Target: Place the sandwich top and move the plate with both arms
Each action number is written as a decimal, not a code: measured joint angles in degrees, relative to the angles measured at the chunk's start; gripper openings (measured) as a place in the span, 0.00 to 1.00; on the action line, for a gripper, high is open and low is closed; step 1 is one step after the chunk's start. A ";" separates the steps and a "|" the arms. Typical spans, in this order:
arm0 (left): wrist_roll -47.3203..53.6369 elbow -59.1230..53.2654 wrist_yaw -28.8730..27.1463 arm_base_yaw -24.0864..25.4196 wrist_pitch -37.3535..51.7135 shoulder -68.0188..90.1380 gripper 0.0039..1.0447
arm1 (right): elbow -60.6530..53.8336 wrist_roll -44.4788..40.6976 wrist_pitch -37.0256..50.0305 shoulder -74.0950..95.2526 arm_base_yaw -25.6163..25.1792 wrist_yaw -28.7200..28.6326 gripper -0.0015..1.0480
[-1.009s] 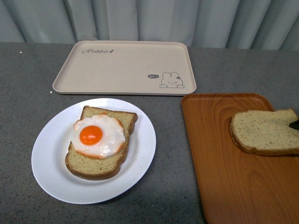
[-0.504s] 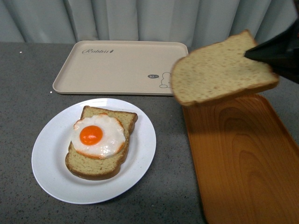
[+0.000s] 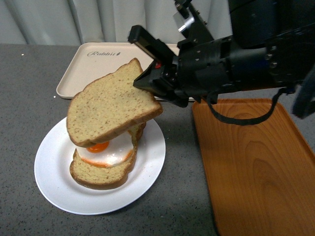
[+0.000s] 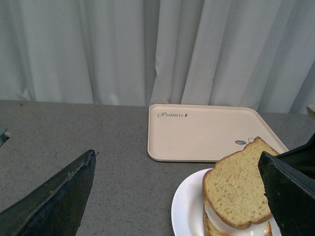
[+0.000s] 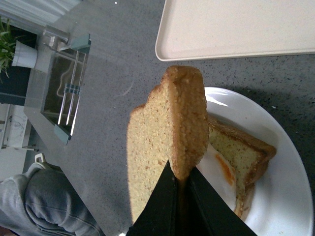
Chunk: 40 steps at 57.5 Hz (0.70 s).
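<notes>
The sandwich top (image 3: 110,105), a large tan slice with brown crust, hangs tilted just above a smaller slice bearing a fried egg (image 3: 106,156) on the white plate (image 3: 54,182). My right gripper (image 3: 150,83) is shut on the slice's right edge. In the right wrist view the black fingers (image 5: 162,206) pinch the sandwich top (image 5: 167,132) edge-on over the plate (image 5: 285,196). My left gripper (image 4: 177,155) is open and empty. In its view the sandwich top (image 4: 238,189) and the plate (image 4: 187,211) lie close to its right finger (image 4: 290,196).
A beige rabbit-print tray (image 3: 98,69) lies behind the plate. An orange wood-grain tray (image 3: 256,162) lies to the right, with nothing on it. A metal rack (image 5: 64,93) stands further off on the grey table, with a grey-clothed knee (image 5: 44,201) beyond it. A curtain hangs behind.
My right gripper lifted the sandwich top off the orange tray and carried it left, to just above the egg slice on the plate. The right arm now fills the upper right.
</notes>
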 joint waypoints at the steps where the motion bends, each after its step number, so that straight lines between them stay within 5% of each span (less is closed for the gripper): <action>1: 0.00 0.00 0.00 0.00 0.00 0.00 0.94 | 0.33 -0.04 -0.39 0.46 0.26 0.17 0.03; 17: 0.00 0.00 -0.02 0.00 0.00 0.00 0.94 | 1.27 -1.70 -4.15 3.96 1.46 1.75 0.04; 40: 0.00 0.00 0.00 0.00 0.00 0.00 0.94 | -8.48 -5.14 -5.49 -6.05 -4.48 9.70 0.70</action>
